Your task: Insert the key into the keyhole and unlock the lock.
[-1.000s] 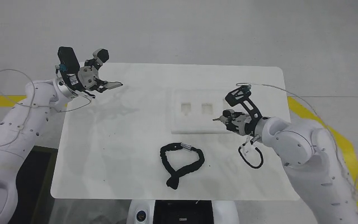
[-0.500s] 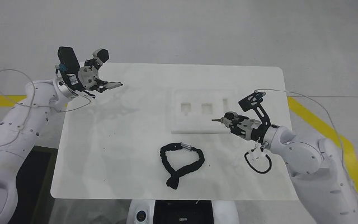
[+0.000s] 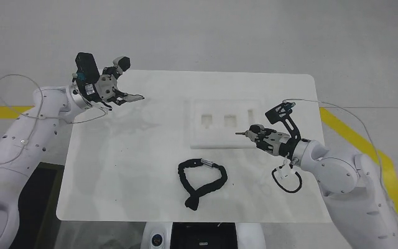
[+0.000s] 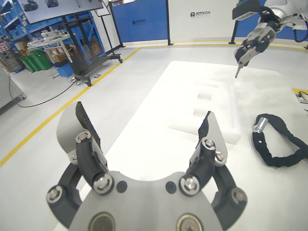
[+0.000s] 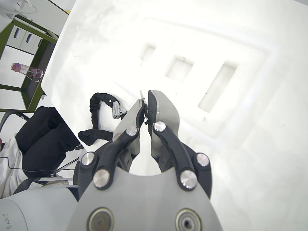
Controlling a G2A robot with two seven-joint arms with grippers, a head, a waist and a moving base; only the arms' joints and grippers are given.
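The right hand (image 3: 249, 132) is closed tight on the key (image 3: 240, 132), pinching its head so the thin blade sticks out past the fingertips. It hangs above the right half of the tabletop (image 3: 124, 180), its fingertips over the white foam tray (image 3: 205, 138), near the front edge and toward the right end. The left hand (image 4: 144, 118) is wide open and holds nothing, up over the far left corner. The lock (image 3: 202, 180), a chain in a black cloth sleeve bent into a loop, lies near the middle of the front edge, apart from the tray, with its shiny metal barrel (image 3: 209, 164) on the side facing the tray. The key looks small, stiff and smooth, so it could twist in the pinch if it meets the keyhole off-line. The chain is probably heavy but floppy, and the sleeve is soft, so a push on the barrel would likely just swing it away. The barrel is the only rigid part, and the best place to hold is its bare metal body, close behind the open end, leaving the end face free. The free left hand seems the one for that.
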